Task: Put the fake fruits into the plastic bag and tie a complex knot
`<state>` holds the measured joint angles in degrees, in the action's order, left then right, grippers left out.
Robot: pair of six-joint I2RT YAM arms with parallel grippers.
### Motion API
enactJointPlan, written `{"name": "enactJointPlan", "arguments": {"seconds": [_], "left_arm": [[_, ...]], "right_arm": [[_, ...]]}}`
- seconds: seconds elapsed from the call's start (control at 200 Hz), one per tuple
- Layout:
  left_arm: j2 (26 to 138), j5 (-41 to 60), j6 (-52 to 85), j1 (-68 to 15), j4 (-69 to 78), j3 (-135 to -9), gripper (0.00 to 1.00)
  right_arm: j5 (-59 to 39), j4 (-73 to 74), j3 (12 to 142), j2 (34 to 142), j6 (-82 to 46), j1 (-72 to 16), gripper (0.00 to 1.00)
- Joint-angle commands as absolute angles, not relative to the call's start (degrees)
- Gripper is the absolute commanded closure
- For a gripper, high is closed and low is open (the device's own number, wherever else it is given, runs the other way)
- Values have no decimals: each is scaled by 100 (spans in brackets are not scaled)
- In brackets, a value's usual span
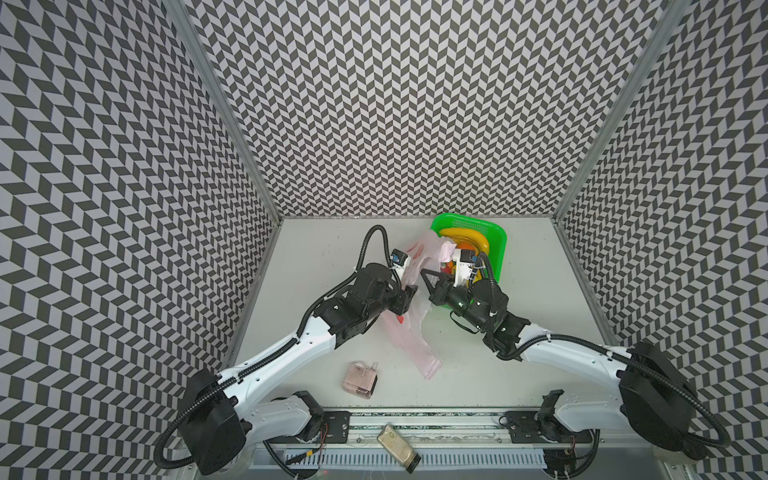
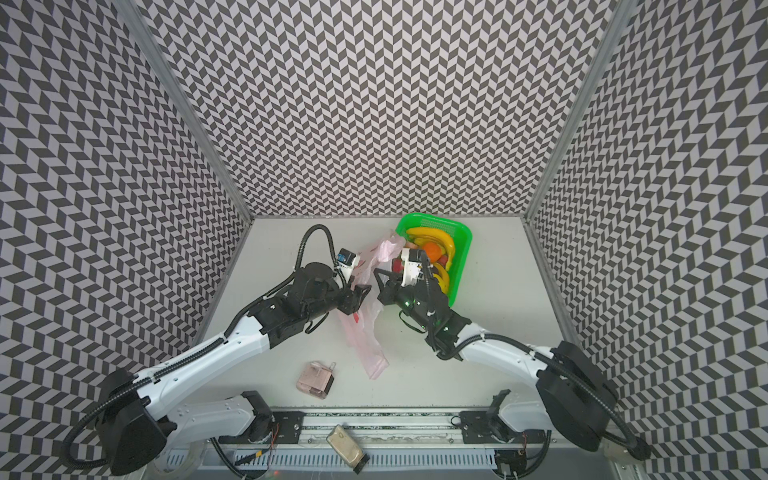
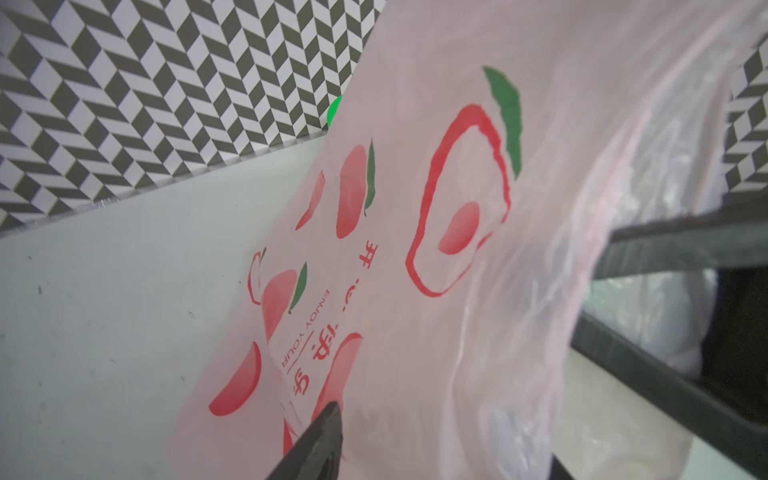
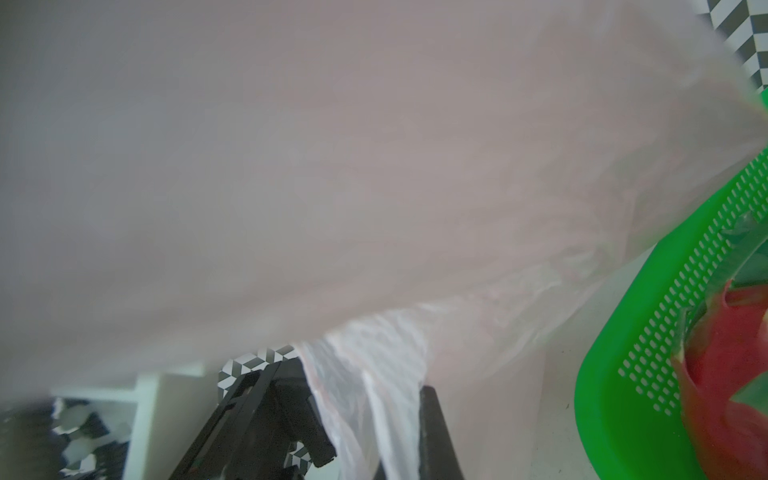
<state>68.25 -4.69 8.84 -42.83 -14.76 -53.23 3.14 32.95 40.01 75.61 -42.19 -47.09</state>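
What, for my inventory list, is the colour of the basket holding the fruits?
Bright green. The basket shows best in a top view.

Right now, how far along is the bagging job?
Done: nothing looks packed; bananas and orange lie in the green basket. In hand: right pincer is shut on the plastic bag film, left pincer is at it too, grip unclear. Left: load them, then knot the bag.

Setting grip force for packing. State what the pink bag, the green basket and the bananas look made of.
The plastic bag: thin translucent film, slight sheen; it wrinkles, light passes through. The basket: rigid moulded plastic, smooth, slotted wall. The bananas: likely hard plastic; glossy highlights.
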Motion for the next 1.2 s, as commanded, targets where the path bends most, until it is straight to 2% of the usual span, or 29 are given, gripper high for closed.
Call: {"name": "enactJointPlan", "arguments": {"seconds": [0.0,0.06,0.135,0.275,0.531,0.676,0.781,0.886,0.956,1.066,1.152,1.197], "left_arm": [[6820,-685,838,-4163,-1707,-5643,76],[6796,-720,809,-4068,-2056,-5888,90],[6746,-580,821,-3805,-2550,-6241,100],[6790,-33,771,-2905,-3877,-7252,100],[7414,287,215,-2089,-5949,-9029,100],[7699,255,-79,-1786,-6398,-9472,100],[7755,77,-150,-1516,-6400,-9610,100],[7753,821,-145,-1466,-6247,-9554,100],[7746,1446,1,-1466,-6154,-9439,100],[7795,1710,359,-1467,-6161,-9247,100],[7839,1992,441,-1468,-6162,-9062,100],[7871,2145,465,-1465,-6165,-8994,100]], "right_arm": [[149,3057,4147,7340,-4151,-4720,100],[283,2668,4208,7260,-4021,-4715,100],[432,2050,4360,7145,-3693,-4681,100],[516,643,4768,7047,-3079,-4392,100],[-465,-1216,5408,7252,-1948,-3495,100],[-545,-2329,5736,7502,-1419,-3284,100],[-509,-2528,5660,7536,-1220,-3209,100],[-891,-2183,5506,7364,-950,-3208,100],[-1198,-1767,5361,7150,-685,-3209,94],[-1339,-1018,4992,6743,-372,-3211,81],[-1406,-325,4636,6497,-197,-3217,68],[-1429,-2,4481,6375,-152,-3226,57]]}}
